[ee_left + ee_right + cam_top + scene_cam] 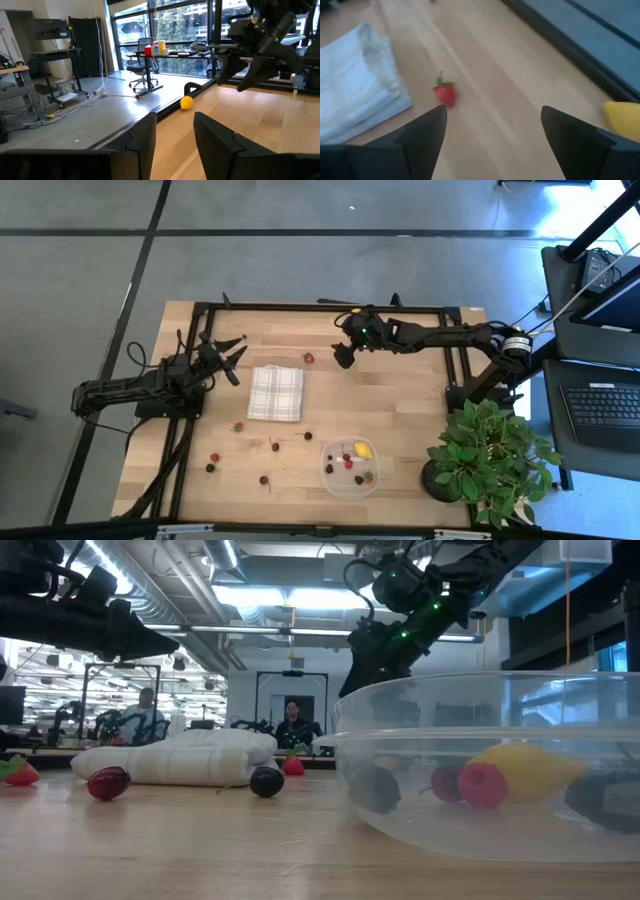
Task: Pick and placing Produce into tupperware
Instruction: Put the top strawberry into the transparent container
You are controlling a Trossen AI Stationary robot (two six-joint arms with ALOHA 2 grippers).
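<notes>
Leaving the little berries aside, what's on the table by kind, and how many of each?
Yellow lemon-like fruits: 2, one in the container, one at the table's far edge
Clear container: 1
Folded checked cloth: 1
Potted plant: 1
Total: 5

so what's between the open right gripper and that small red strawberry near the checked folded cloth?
Nothing: bare wood. In the right wrist view the small red strawberry lies ahead of the open right gripper, only light wooden table between; the white-and-grey checked folded cloth sits beside it.
</notes>
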